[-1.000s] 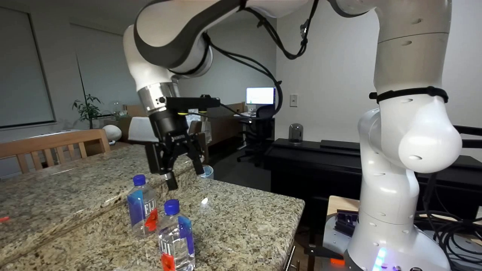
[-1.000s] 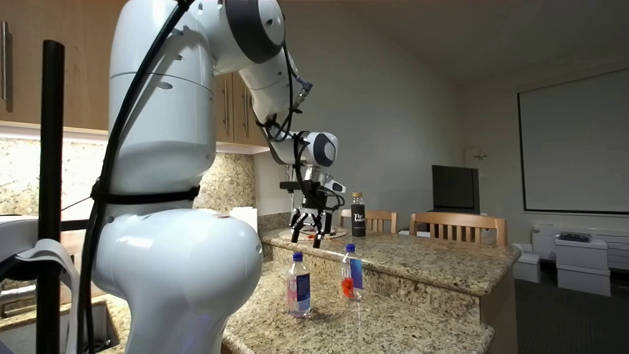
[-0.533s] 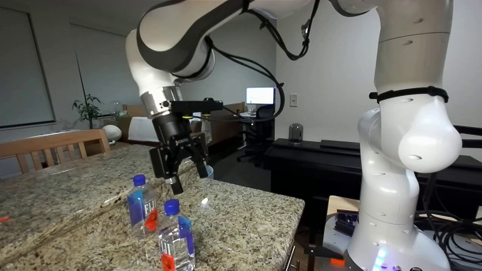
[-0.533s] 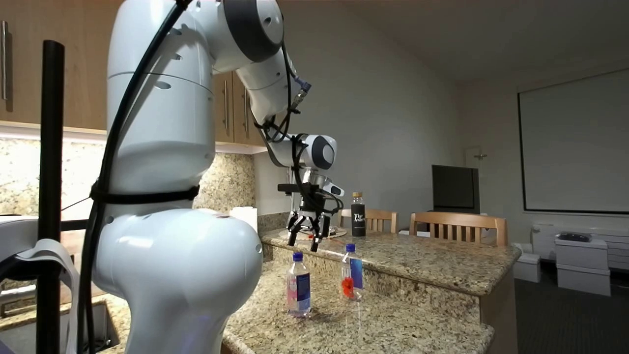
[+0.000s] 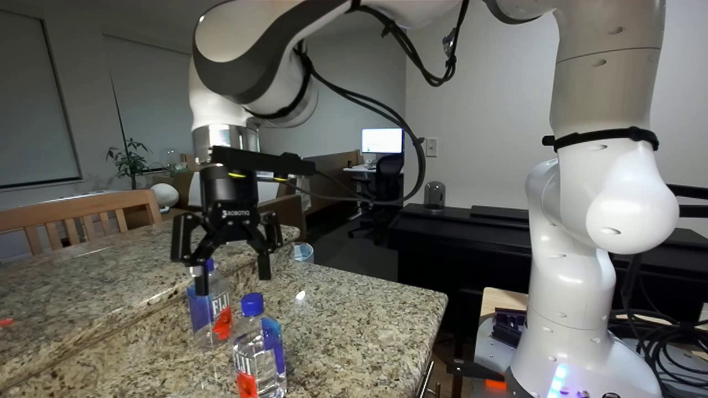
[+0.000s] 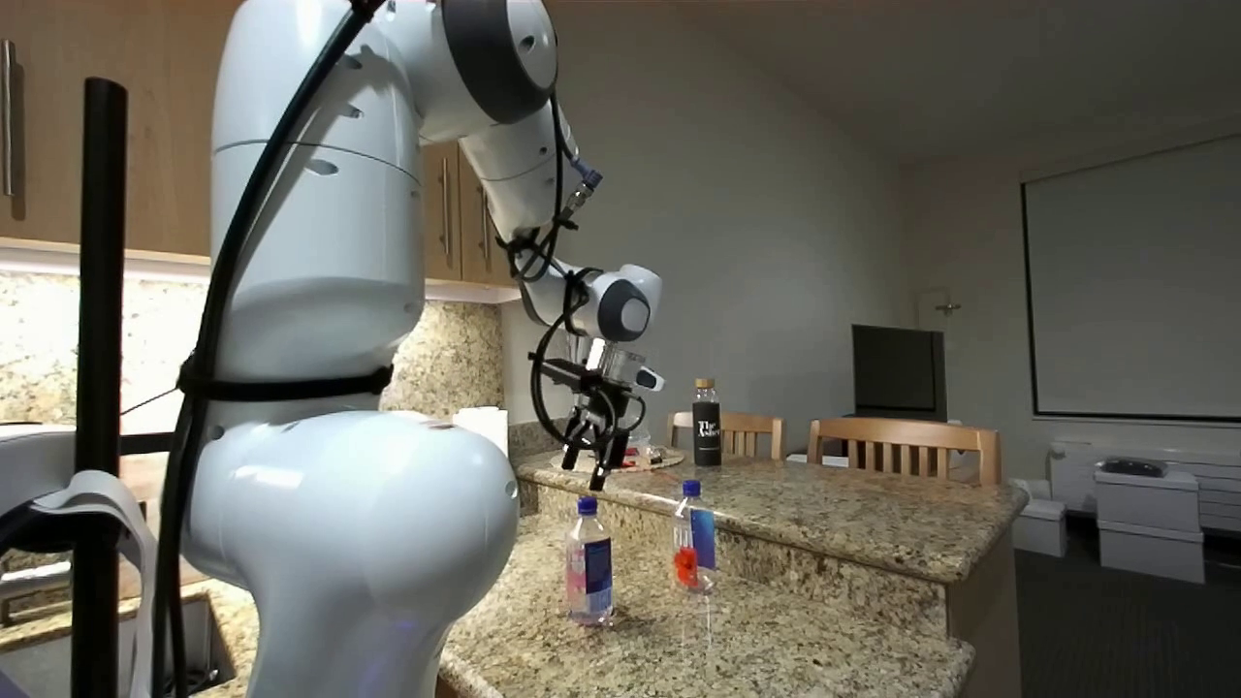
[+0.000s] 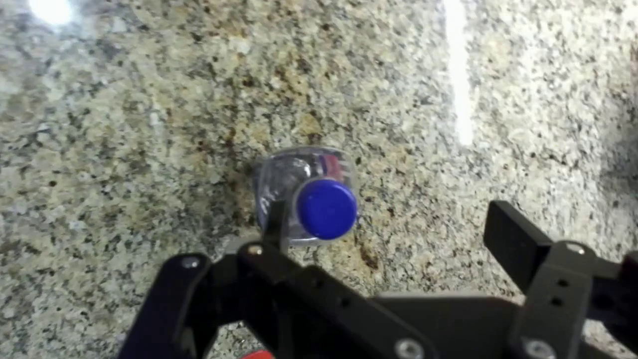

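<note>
The white jointed robot arm (image 5: pixel 603 188) rises upright at its base, bends over at the top and extends above the speckled beige granite countertop (image 5: pixel 354 315). Its forward section descends to a silver metal wrist collar (image 5: pixel 224 139). Below the collar, a black bar-shaped fitting (image 5: pixel 263 161) projects sideways; a slack black cable (image 5: pixel 423 160) loops from it.

The black two-finger gripper (image 5: pixel 233 276) points downward, near vertical in an exterior view. In an exterior view, the gripper (image 6: pixel 584 475) also shows a slight lean. It is released: the fingers (image 5: pixel 265 266) are spread wide, above and apart from both bottles.

The first clear plastic FIJI-labelled bottle (image 5: pixel 204 318) stands upright just beside the raised granite ledge (image 5: pixel 110 271). The second clear plastic bottle (image 5: pixel 260 354) stands upright near it, farther from the ledge. In the wrist view, one finger partly covers a bottle with a round blue plastic cap (image 7: pixel 326 209).
</note>
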Controlling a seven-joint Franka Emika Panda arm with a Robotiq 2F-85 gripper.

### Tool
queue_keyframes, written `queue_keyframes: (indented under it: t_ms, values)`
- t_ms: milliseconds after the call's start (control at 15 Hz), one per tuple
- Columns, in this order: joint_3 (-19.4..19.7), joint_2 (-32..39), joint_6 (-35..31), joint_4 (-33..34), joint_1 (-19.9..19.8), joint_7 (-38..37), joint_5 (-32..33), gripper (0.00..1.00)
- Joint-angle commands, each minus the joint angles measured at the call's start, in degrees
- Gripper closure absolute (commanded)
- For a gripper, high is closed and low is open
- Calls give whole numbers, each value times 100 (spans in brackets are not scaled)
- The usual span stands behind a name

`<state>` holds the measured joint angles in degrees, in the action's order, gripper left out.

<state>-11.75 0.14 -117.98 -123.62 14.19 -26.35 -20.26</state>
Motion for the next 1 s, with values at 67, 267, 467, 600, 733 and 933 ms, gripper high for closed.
queue_keyframes:
  t_ms: [67, 267, 467, 600, 733, 933]
  values:
    - [-404, 60, -1582, -527, 299, -1582, -164, 0]
    - [-546, 3, -2413, -638, 475, -2772, 253, 0]
    - [-571, -131, -2849, -603, 528, -3977, 890, 0]
    - [-562, -308, -2935, -572, 504, -4846, 1470, 0]
    - [-580, -542, -2899, -569, 432, -5679, 2062, 0]
    - [-704, -824, -2519, -502, 225, -6948, 3170, 0]
